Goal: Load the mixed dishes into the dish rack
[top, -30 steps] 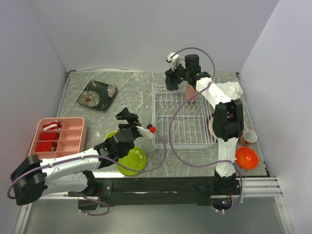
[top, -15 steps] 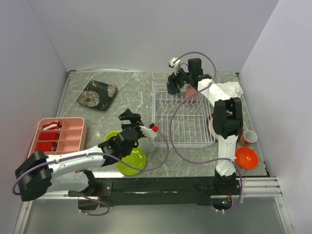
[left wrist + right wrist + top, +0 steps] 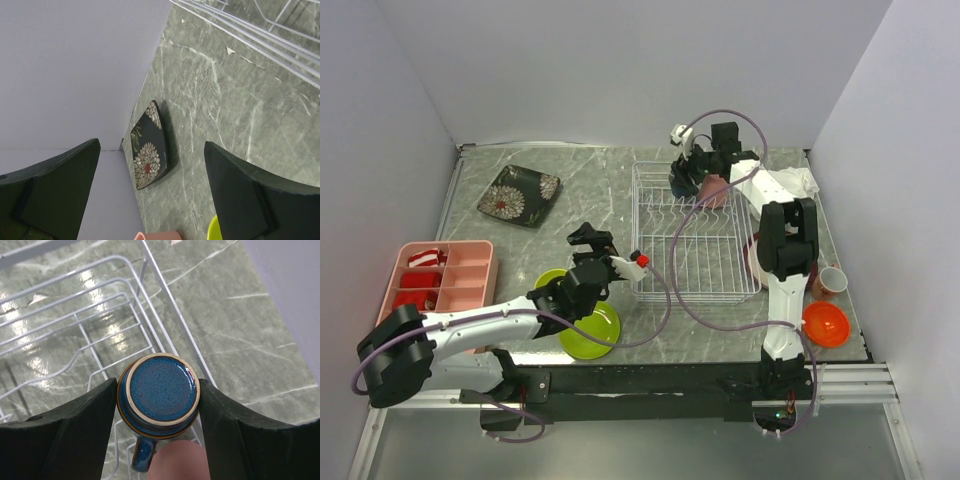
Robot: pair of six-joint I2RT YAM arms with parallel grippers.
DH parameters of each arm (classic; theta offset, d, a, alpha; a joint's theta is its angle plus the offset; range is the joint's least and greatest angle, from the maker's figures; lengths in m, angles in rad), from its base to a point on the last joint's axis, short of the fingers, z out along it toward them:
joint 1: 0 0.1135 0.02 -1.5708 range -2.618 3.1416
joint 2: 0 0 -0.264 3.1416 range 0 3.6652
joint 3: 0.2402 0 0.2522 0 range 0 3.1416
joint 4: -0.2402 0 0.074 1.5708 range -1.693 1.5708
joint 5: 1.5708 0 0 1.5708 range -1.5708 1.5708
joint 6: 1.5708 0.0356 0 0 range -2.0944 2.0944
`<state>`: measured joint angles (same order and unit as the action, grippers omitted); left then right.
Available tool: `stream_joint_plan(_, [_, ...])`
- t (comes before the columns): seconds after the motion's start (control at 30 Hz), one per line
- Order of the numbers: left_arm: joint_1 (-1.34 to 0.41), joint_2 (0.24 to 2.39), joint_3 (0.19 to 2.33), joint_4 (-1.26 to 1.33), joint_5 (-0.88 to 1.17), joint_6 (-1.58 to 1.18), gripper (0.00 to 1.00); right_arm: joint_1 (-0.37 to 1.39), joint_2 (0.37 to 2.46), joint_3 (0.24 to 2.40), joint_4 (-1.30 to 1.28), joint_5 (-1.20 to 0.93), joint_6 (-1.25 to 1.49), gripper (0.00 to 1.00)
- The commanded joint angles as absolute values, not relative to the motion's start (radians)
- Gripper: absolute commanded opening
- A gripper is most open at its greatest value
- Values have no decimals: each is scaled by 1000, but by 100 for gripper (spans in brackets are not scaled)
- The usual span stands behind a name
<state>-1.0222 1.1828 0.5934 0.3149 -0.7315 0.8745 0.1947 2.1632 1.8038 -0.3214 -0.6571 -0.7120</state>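
Note:
My right gripper (image 3: 684, 180) is shut on the dark navy cup (image 3: 159, 394), held upside down over the far side of the white wire dish rack (image 3: 695, 240). A pink cup (image 3: 713, 190) stands in the rack just beside it and shows blurred in the right wrist view (image 3: 177, 462). My left gripper (image 3: 592, 243) is open and empty, above the lime green plate (image 3: 590, 330) and the lime green bowl (image 3: 548, 281). The black floral square plate (image 3: 518, 193) lies far left, also in the left wrist view (image 3: 149, 150). The orange bowl (image 3: 825, 322) and salmon cup (image 3: 831, 280) sit right of the rack.
A pink divided tray (image 3: 440, 280) stands at the near left. A white cloth (image 3: 801, 182) lies at the far right. A brown plate (image 3: 751, 258) leans at the rack's right side. Walls close the table on three sides.
My right gripper has carried the navy cup right and lower over the rack's far side. My left gripper has shifted slightly right, toward the rack.

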Motion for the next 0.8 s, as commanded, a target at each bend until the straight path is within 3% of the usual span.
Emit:
stream_joint_plan(0.0, [-1020,1193,637,336,-729,845,91,175,2200,1904,-377,-712,-761,56])
stream_joint_plan(0.13, [-1022,1204,641,334,-726,842,91,167,2206,1899,-413,-706,-781,64])
stream_joint_plan(0.27, [-1023,1212,641,341,-724,847,91,167,2181,1847,-382,-686,-781,78])
stream_joint_plan(0.63, [-1026,1197,630,374,-709,858,95,163,2063,1819,-377,-669,-704,89])
stream_joint_plan(0.67, [-1025,1190,629,373,-710,856,96,164,2053,1819,-374,-667,-689,100])
stream_joint_plan(0.77, [-1013,1163,620,364,-698,841,98,164,2010,1819,-365,-655,-655,100])
